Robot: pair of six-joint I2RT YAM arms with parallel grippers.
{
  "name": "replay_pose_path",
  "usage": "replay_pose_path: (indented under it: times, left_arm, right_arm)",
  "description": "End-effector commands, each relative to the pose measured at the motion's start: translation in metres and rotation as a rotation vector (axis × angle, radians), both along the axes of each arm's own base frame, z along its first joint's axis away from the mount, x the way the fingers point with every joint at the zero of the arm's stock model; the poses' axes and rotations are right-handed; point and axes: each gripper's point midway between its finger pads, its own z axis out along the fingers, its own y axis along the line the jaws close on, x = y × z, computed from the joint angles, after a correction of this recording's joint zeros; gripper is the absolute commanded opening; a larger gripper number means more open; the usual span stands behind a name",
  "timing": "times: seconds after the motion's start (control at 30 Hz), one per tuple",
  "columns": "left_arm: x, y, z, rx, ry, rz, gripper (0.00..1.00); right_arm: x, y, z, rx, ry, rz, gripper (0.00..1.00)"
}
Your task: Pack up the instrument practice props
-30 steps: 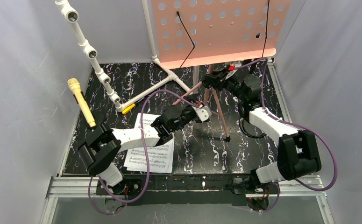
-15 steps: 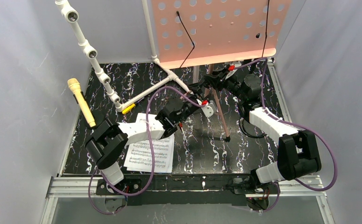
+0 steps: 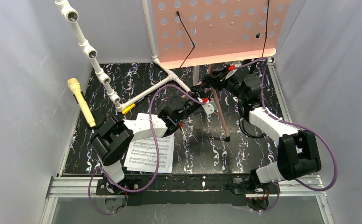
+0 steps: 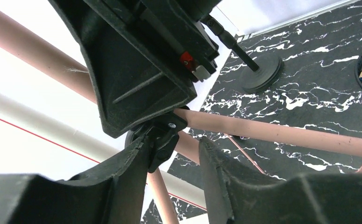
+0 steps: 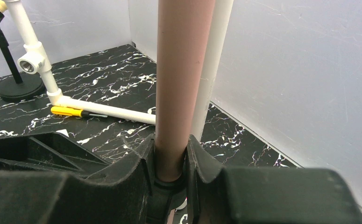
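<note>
Change: over the last second the left arm has moved a few centimetres and turned slightly at the hub of the stand. The left gripper (image 4: pixel 172 151) has narrowed from wide to roughly half open. Its jaws now straddle the black hinge (image 4: pixel 162 137) where the copper legs (image 3: pixel 221 114) meet. One finger touches the hinge. A gap remains on the other side, so no grip is confirmed.

The right gripper (image 5: pixel 169 156) has not moved. It is clamped on the copper pole (image 5: pixel 181 70) of the stand, just under the pink board (image 3: pixel 216 28).

Meaning: the stand is the item in hand. It is upright at the back of the table and braced by the right arm. The legs are probably about to be folded.

The yellow microphone (image 3: pixel 81 100) and the sheet music lie well left of the stand, not yet packed.
</note>
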Motion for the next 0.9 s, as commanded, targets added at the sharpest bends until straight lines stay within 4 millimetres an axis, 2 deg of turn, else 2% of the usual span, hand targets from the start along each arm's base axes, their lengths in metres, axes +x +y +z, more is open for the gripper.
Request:
replay_pose_path:
  times: [0.0, 0.2, 0.37, 0.57, 0.67, 0.87]
  left_arm:
    - [0.007, 0.000, 0.026, -0.082, -0.033, 0.020, 0.39]
    - [0.012, 0.008, 0.033, -0.178, 0.033, 0.067, 0.20]
    - [0.006, 0.014, 0.035, -0.382, 0.237, 0.061, 0.00]
    - [0.001, 0.024, 0.034, -0.708, 0.558, 0.075, 0.00]
    - [-0.001, 0.023, 0.028, -0.838, 0.733, 0.085, 0.00]
    - [-0.004, 0.013, 0.005, -1.087, 1.099, 0.115, 0.00]
  right_arm:
    - [-0.004, 0.003, -0.074, -0.129, 0.195, 0.023, 0.01]
    - [-0.004, 0.003, -0.073, -0.127, 0.193, 0.022, 0.01]
    - [-0.005, 0.003, -0.072, -0.121, 0.196, 0.024, 0.01]
    - [-0.004, 0.002, -0.074, -0.114, 0.206, 0.014, 0.01]
    - [-0.003, 0.002, -0.072, -0.108, 0.206, 0.011, 0.01]
    - [-0.002, 0.002, -0.071, -0.100, 0.209, 0.006, 0.01]
